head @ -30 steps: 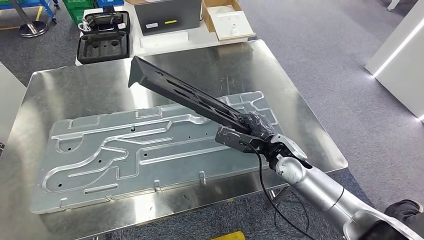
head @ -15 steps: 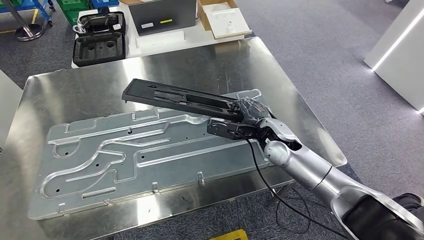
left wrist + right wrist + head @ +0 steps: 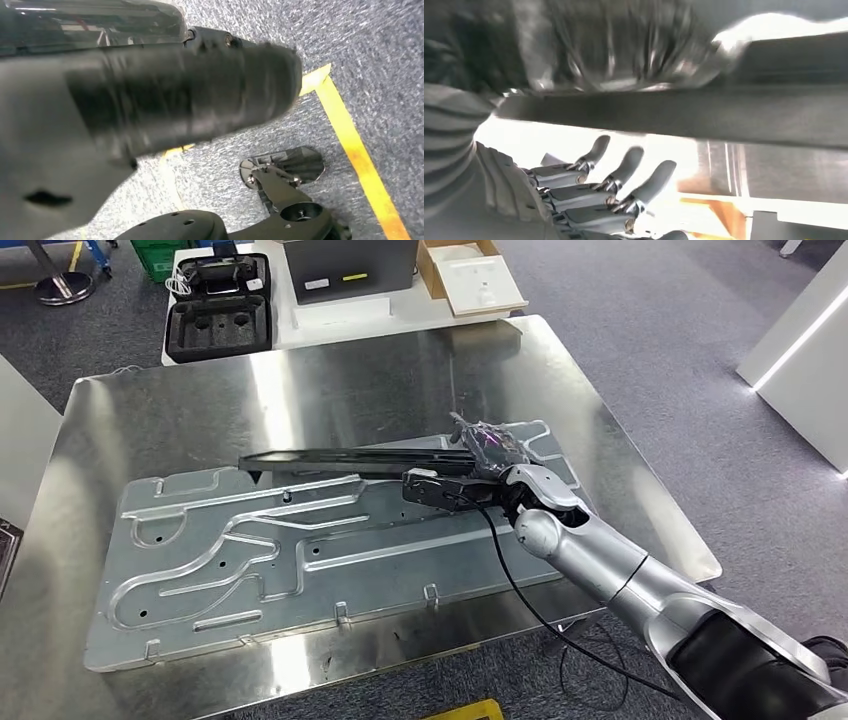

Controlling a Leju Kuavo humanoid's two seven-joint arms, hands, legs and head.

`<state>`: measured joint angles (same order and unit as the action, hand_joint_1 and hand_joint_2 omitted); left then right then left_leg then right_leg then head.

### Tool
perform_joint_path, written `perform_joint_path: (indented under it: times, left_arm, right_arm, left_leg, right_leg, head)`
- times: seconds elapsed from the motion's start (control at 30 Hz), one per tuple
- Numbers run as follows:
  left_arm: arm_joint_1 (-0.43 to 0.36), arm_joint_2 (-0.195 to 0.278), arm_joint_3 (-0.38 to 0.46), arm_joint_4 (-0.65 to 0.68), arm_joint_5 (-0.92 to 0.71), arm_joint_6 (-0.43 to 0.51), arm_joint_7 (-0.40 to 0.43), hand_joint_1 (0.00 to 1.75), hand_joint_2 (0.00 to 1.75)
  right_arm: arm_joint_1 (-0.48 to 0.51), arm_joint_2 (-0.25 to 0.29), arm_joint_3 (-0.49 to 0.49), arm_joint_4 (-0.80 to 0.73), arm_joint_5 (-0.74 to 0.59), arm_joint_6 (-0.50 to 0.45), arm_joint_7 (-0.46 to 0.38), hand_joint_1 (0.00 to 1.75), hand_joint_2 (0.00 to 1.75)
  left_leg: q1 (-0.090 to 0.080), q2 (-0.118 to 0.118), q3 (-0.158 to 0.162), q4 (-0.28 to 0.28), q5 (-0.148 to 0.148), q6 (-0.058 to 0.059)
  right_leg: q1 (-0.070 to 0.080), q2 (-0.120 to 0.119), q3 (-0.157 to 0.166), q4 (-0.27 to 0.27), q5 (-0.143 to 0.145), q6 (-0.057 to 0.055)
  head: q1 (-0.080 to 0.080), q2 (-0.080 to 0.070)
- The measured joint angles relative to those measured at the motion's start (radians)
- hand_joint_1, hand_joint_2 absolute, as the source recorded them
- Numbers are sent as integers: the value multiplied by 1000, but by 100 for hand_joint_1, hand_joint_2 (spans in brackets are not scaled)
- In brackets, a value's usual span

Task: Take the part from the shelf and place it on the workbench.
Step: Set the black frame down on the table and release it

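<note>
**Long black part low over the workbench**

Item: part (image 3: 350,458), a long, narrow black rail with slots along its length. It lies nearly level, running left to right just above the far edge of the silver plate (image 3: 250,550). Whether its left end touches the plate, I cannot tell. Its right end is in the right hand (image 3: 490,465).

Right hand: it is open at the part's right end, a wrapped thumb on top. In the right wrist view the part (image 3: 704,117) crosses as a dark bar, and the fingers (image 3: 624,172) below it stand stretched out and apart from it, not curled round. The silver arm (image 3: 610,570) reaches in from the near right, a black cable (image 3: 525,595) hanging beneath it.

Left hand (image 3: 150,100): seen close and blurred over grey carpet with yellow floor tape (image 3: 357,150); whether its fingers are spread or closed, I cannot tell.

Workbench (image 3: 330,390): shiny steel top, carrying the large silver plate with pressed channels.

Far side: a white table (image 3: 330,320) with an open black foam-lined case (image 3: 218,320), a grey box (image 3: 350,265) and a cardboard box (image 3: 470,280).
</note>
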<state>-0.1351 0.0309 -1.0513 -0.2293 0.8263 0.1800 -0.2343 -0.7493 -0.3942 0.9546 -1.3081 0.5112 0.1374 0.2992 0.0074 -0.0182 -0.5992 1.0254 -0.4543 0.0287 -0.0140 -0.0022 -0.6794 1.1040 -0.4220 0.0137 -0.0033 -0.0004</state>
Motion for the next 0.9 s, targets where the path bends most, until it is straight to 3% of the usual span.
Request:
perform_joint_path:
  times: [0.07,0.2,0.23,0.33,0.37,0.4,0.43,0.53,0.57,0.67,0.73,0.83,0.87,0.9]
  left_arm:
    - [-1,-2,0,0,-1,1,0,0,0]
    - [-2,-2,0,0,0,-1,0,0,0]
    - [-2,-2,0,0,0,-3,0,0,0]
    - [-2,-2,0,0,2,-9,0,0,0]
    - [-1,-2,0,0,2,-10,0,0,0]
    - [-1,-2,0,0,2,-10,0,0,0]
    - [0,-2,0,0,2,-11,0,0,0]
    - [-1,-1,0,0,3,-11,0,0,0]
    - [-1,-1,0,0,3,-11,0,0,0]
    - [-1,-1,0,0,2,-11,0,0,0]
    - [-2,-3,0,0,2,-12,0,0,0]
    - [-3,-3,0,0,2,-13,0,0,0]
    - [-3,-3,0,0,2,-13,0,0,0]
    - [-3,-3,0,0,2,-13,0,0,0]
  right_arm:
    - [-3,1,3,12,0,-10,-1,0,0]
    - [0,2,4,27,4,-20,-1,0,0]
    - [0,2,4,28,8,-25,0,0,0]
    - [6,2,4,28,23,-64,1,0,0]
    - [11,3,4,24,27,-79,1,0,0]
    - [16,3,4,18,31,-92,1,0,0]
    - [20,3,4,10,35,-101,0,0,0]
    - [23,2,3,-18,48,-118,0,0,0]
    - [24,2,3,-29,54,-122,0,0,0]
    - [31,2,3,-74,69,-127,-7,0,0]
    - [36,3,3,-103,76,-124,-12,0,0]
    - [40,3,3,-136,85,-120,-14,0,0]
    - [42,3,3,-144,86,-119,-14,0,0]
    - [45,3,3,-151,86,-119,-14,0,0]
  left_leg:
    - [-3,-1,-2,0,-2,-6]
    - [-4,2,-5,13,-22,-26]
    - [-4,4,-18,44,-44,-31]
    - [1,8,-99,221,-132,-42]
    - [2,9,-114,256,-140,-44]
    - [3,10,-110,253,-128,-44]
    - [3,10,-88,212,-99,-44]
    - [1,10,8,32,-22,-35]
    - [-1,9,20,7,-15,-31]
    - [-2,11,16,-1,-2,-13]
    - [2,14,10,-10,14,4]
    - [1,15,-15,-12,35,16]
    - [1,15,-26,-11,43,16]
    - [0,15,-37,-10,50,15]
  right_leg:
    - [8,0,33,-70,13,-9]
    - [1,4,46,-89,12,-18]
    - [-3,3,51,-92,15,-21]
    - [-3,0,53,-93,17,-25]
    - [-3,1,53,-92,17,-25]
    - [-3,2,52,-91,17,-25]
    - [-4,3,52,-89,17,-25]
    - [-1,6,48,-80,16,-19]
    - [0,7,46,-78,18,-13]
    - [1,8,41,-78,24,5]
    - [-2,7,27,-39,-20,14]
    - [-4,6,-30,142,-147,24]
    - [-5,6,-38,187,-167,26]
    - [-5,6,-28,197,-166,27]
  head:
    - [1,0]
    - [0,0]
    - [-1,0]
    - [-3,0]
    - [-3,0]
    - [-3,0]
    - [-3,0]
    - [-2,0]
    - [-2,0]
    - [-1,0]
    - [1,0]
    - [6,0]
    - [7,0]
    - [7,0]
